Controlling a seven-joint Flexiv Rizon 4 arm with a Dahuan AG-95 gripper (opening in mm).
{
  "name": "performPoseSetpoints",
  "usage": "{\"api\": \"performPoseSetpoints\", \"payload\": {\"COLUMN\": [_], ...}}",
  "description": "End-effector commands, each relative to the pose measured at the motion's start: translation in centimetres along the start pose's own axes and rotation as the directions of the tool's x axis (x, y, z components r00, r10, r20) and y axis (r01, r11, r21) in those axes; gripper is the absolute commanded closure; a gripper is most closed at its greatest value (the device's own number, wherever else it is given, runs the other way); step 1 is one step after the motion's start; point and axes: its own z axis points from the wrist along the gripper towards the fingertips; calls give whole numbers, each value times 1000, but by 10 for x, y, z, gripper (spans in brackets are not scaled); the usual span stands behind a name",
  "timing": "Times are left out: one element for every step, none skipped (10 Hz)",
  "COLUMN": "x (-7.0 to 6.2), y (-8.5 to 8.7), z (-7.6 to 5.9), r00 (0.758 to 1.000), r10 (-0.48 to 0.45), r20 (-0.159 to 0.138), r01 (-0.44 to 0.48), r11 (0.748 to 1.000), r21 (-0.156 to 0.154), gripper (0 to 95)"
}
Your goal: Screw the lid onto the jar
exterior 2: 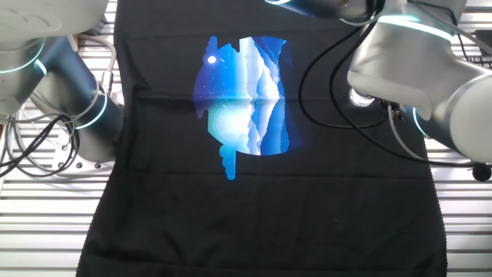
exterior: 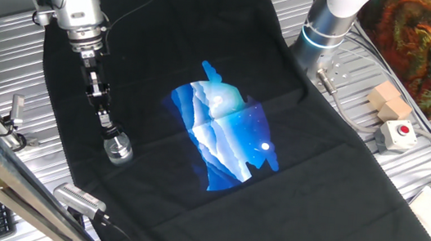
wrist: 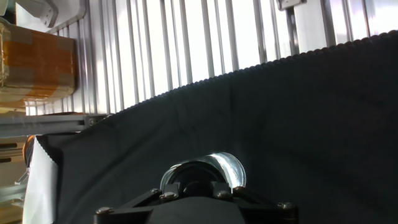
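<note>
The jar (exterior: 119,149) is seen held above a black cloth (exterior: 314,190) spread over the ribbed metal tabletop (exterior: 1,53), close to the cloth's near-left edge in the one fixed view. The pincer (exterior: 107,124) holds the jar at a slant, its tip at the jar's top. The pincer is clenched on the jar, and the lid cannot be made out separately. A blue and white print (exterior: 226,134) is shown at the cloth's middle, and a red-buttoned box (exterior: 398,133) is placed at the right.

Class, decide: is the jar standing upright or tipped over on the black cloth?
Neither. The jar hangs tilted in the gripper, above the black cloth.
</note>
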Motion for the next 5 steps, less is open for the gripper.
{"api": "performPoseSetpoints", "payload": {"x": [0,0,-1,-2,-3], "y": [0,0,1,3,4], "z": [0,0,-1,-1,-2], "r00": [1000,1000,1000,1000,1000], "r10": [7,8,10,16,17], "r20": [-1,-1,-1,-4,-6], "r01": [-7,-8,-10,-16,-17], "r11": [1000,1000,1000,1000,999], "r21": [11,13,15,24,36], "gripper": [950,950,950,950,950]}}
